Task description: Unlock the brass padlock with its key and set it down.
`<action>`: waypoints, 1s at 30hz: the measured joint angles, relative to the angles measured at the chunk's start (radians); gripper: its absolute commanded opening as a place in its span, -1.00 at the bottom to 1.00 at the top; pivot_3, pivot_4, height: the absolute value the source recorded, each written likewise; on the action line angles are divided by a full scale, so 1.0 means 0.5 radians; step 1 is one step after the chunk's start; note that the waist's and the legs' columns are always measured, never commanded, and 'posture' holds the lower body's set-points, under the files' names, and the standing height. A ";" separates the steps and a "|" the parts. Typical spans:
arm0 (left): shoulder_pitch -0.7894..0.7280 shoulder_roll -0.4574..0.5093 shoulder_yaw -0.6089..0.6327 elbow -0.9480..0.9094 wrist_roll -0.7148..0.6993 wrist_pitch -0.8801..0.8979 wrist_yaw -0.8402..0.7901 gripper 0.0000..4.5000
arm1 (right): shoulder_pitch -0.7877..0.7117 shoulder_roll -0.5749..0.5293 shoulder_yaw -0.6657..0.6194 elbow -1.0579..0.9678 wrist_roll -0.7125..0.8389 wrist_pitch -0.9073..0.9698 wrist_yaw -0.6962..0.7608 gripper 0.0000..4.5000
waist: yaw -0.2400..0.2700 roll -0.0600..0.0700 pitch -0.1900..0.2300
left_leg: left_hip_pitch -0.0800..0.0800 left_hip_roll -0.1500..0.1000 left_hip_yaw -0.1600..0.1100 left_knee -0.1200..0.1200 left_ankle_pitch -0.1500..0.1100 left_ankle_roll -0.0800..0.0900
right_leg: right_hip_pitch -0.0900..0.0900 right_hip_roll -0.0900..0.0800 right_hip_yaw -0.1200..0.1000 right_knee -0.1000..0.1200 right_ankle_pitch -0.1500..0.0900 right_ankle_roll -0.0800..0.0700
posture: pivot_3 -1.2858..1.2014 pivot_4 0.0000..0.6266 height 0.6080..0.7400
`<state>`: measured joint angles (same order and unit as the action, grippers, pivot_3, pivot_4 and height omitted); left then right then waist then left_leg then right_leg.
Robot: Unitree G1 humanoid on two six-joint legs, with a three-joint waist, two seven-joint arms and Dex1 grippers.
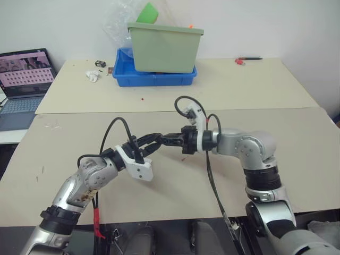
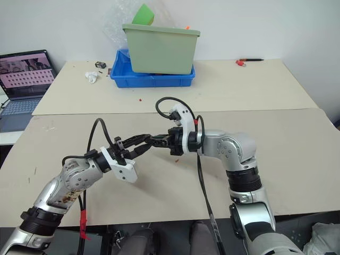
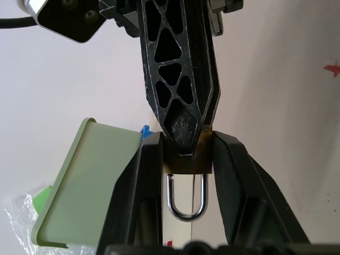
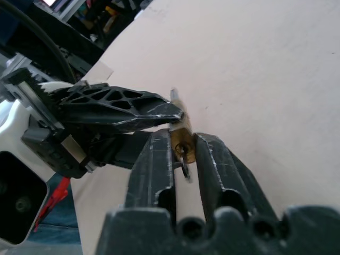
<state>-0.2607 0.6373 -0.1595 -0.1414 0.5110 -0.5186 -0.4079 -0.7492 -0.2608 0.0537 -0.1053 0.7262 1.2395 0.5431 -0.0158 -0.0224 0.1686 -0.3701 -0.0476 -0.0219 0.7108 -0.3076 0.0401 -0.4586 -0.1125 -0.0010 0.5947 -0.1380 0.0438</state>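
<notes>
Brass padlock (image 3: 187, 163), frame centre, clamped between left gripper (image 3: 186, 159) fingers; right gripper (image 4: 183, 151) pinched its keyed end; risk: twisting could lever it free.

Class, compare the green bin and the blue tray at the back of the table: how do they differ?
The green bin is tall with high walls; the blue tray is low and shallow. The bin sits on top, inside the tray, which rests on the table. Both are rectangular and open-topped.

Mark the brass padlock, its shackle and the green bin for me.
brass padlock (image 3: 186, 166), left wrist view, brass body.
shackle (image 3: 186, 213), left wrist view, bend of the loop.
green bin (image 1: 162, 50), left eye view, front wall.
</notes>
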 measured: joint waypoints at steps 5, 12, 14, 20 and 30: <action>0.000 0.000 0.007 0.000 -0.001 0.000 0.000 -0.63 | -0.007 0.007 0.000 0.000 0.000 0.000 -0.010 -0.93 | -0.001 0.000 0.000 | 0.000 0.000 0.000 0.000 0.000 0.000 | 0.000 0.000 0.000 0.000 0.000 0.000 | 0.03 -0.52 0.88; 0.000 0.001 0.014 0.000 -0.014 0.011 -0.015 -0.63 | -0.010 0.021 0.000 0.000 0.000 0.000 -0.035 -0.93 | -0.001 0.000 0.000 | 0.000 0.000 0.000 0.000 0.000 0.000 | 0.000 0.000 0.000 0.000 0.000 0.000 | 0.03 -0.52 0.88; 0.000 0.001 0.015 0.000 -0.034 0.014 -0.026 -0.21 | -0.010 0.022 0.000 0.000 0.001 0.000 -0.036 -0.93 | -0.001 0.000 0.000 | 0.000 0.000 0.000 0.000 0.000 0.000 | 0.000 0.000 0.000 0.000 0.000 0.000 | 0.03 -0.52 0.88; 0.009 -0.006 0.012 -0.014 -0.106 0.004 -0.057 0.68 | -0.011 0.027 -0.006 0.000 0.001 -0.002 -0.040 -0.95 | -0.001 0.000 0.000 | 0.000 0.000 0.000 0.000 0.000 0.000 | 0.000 0.000 0.000 0.000 0.000 0.000 | 0.03 -0.52 0.88; 0.121 0.011 0.139 -0.235 -0.866 0.379 -0.324 0.69 | -0.012 -0.058 -0.021 0.077 -0.055 -0.083 -0.017 -0.95 | -0.005 0.000 0.000 | 0.000 0.001 0.000 0.000 0.000 0.000 | 0.000 0.000 0.000 0.000 0.000 0.000 | 0.03 -0.52 0.88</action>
<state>-0.2001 0.6427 -0.0898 -0.2590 0.0783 -0.3289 -0.5701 -0.7550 -0.2899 0.0434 -0.0670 0.6986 1.1981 0.5343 -0.0181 -0.0224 0.1687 -0.3702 -0.0471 -0.0220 0.7108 -0.3076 0.0402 -0.4586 -0.1126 -0.0009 0.5948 -0.1381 0.0439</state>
